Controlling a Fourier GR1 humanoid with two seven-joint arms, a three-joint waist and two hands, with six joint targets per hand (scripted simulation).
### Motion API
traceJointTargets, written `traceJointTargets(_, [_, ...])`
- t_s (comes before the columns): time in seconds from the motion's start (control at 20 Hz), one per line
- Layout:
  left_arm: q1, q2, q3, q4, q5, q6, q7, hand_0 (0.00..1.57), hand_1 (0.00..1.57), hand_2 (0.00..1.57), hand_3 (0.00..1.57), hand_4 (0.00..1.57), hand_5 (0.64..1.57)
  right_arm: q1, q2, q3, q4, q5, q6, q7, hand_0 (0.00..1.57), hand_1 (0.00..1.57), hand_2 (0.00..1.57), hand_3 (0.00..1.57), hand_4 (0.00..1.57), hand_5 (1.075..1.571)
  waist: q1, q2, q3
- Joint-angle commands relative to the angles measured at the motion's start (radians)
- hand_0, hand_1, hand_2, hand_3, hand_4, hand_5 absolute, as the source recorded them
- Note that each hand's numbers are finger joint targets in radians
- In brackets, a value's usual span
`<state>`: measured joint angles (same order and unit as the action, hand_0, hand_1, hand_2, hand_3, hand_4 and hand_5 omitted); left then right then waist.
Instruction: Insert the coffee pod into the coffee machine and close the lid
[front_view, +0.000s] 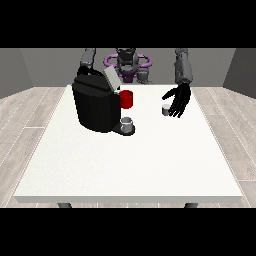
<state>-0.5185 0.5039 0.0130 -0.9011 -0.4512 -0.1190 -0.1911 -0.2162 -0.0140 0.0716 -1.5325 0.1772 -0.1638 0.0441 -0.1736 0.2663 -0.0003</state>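
Front view across a white table (125, 165), read from the view's left to its right.

Left of centre stands the black coffee machine (96, 107), toward the table's far side. Its grey lid (112, 76) is raised and tilted, leaning up and to the left above the machine's top. On the machine's right flank a red part (126, 99) projects outward, and below it 1 small grey cup (128, 123) sits on the machine's dark base plate.

The robot's arm at the view's left (87, 59) comes down behind the machine; the hand on that side is hidden by the machine's body, so the set of its fingers cannot be told.

At the table's far edge, between the 2 arms, the robot's torso (127, 62) shows with purple rings at the shoulders.

Right of centre lies the coffee pod (165, 110), a small grey cylinder standing upright on the bare table, well apart from the machine and level with its lower half.

Just beside the pod, on its right, hangs the black hand at the view's right (178, 101). Its fingers are spread and relaxed, pointing down toward the table, with the palm turned toward the pod. Nothing is held in it. The nearest fingers stand close against the pod's right side; whether they touch it cannot be told. The grey forearm (183, 67) rises from this hand to the shoulder.
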Motion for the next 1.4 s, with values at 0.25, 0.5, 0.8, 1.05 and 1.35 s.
traceJointTargets(0.25, [-0.044, -0.056, -0.094, 0.064, -0.201, 0.172, -0.042, 1.04, 1.04, 1.11, 0.91, 0.46, 1.571, -0.050, -0.013, -0.021, 0.088, -0.010, 0.010, 0.009, 0.00, 0.00, 0.00, 0.00, 0.00, 1.571, 0.012, 0.001, 0.0001])
traceJointTargets(0.5, [-0.074, -0.045, -0.147, 0.126, -0.289, 0.134, -0.016, 0.83, 0.83, 1.00, 0.86, 0.34, 1.571, -0.079, 0.006, -0.015, 0.129, 0.008, -0.019, -0.015, 0.00, 0.00, 0.00, 0.00, 0.00, 1.571, 0.016, 0.015, 0.0004])
traceJointTargets(0.8, [-0.135, -0.018, -0.162, 0.171, -0.360, 0.102, -0.011, 0.79, 0.79, 0.96, 0.85, 0.39, 1.571, -0.123, -0.013, -0.066, 0.214, -0.039, 0.020, -0.092, 0.00, 0.00, 0.00, 0.00, 0.00, 1.571, 0.026, 0.042, 0.0004])
traceJointTargets(1.05, [-0.119, -0.054, -0.134, 0.274, -0.375, 0.122, -0.058, 0.91, 0.91, 1.05, 0.96, 0.41, 1.571, -0.055, 0.006, -0.027, 0.175, -0.031, 0.022, -0.042, 0.00, 0.00, 0.00, 0.00, 0.00, 1.571, 0.008, -0.016, -0.0001])
traceJointTargets(1.35, [-0.165, -0.074, -0.084, 0.249, -0.316, 0.087, -0.145, 1.37, 1.37, 1.37, 1.30, 0.48, 1.571, -0.045, 0.000, -0.032, 0.229, 0.036, -0.057, -0.021, 0.00, 0.00, 0.00, 0.00, 0.00, 1.571, 0.042, -0.053, -0.0003])
